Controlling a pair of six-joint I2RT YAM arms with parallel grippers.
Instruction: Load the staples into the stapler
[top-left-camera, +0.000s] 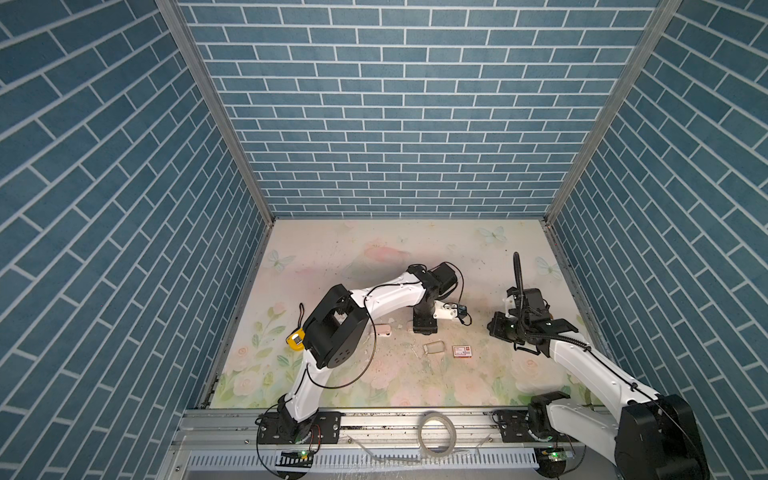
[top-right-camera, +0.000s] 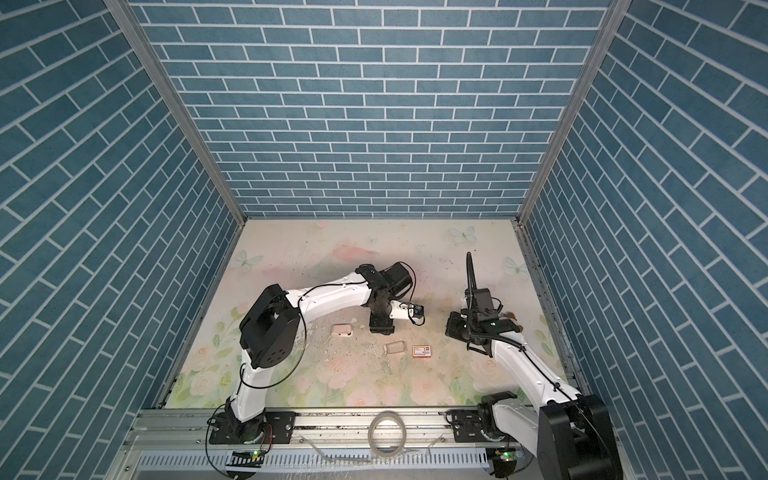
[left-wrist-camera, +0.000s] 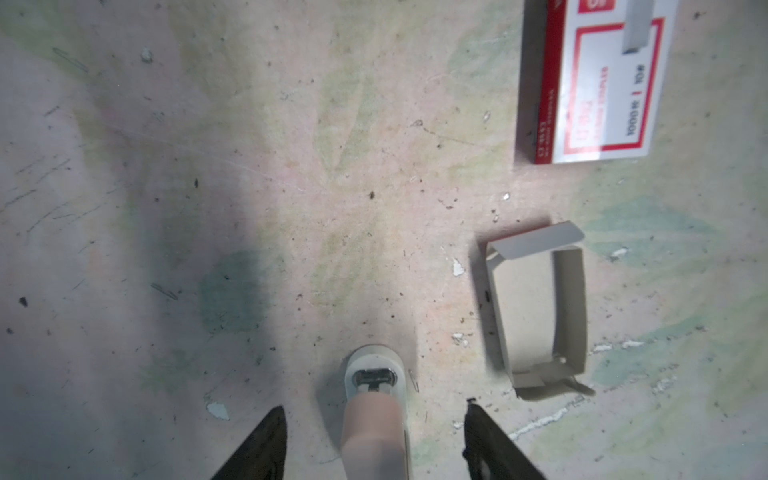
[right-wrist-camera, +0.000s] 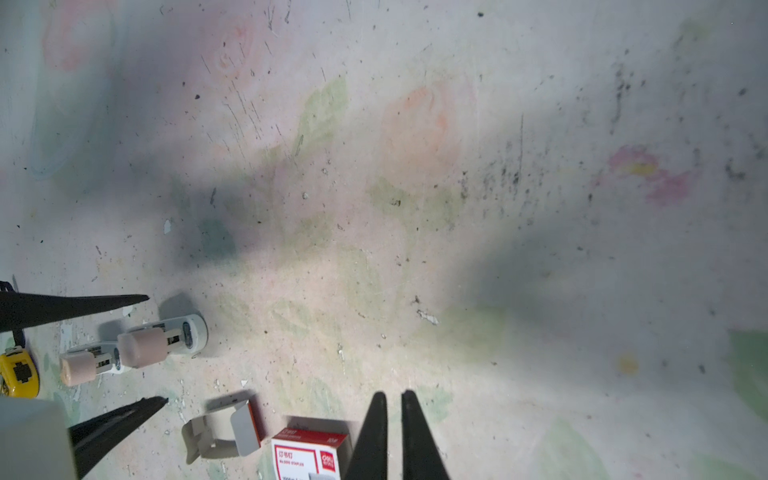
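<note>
The white-and-pink plastic stapler lies on the floral-printed bench between the left fingers, which stand apart on either side without touching it. The right fingers are almost together, holding nothing, near the red-and-white cardboard box and an open grey cardboard sleeve

Floral-printed worktop: matt, scratched, flaking. Small white-and-beige stapler: smooth plastic (shiny metal in its mouth). Red-and-white cardboard box: faintly glossy. Open grey card sleeve: matt.
</note>
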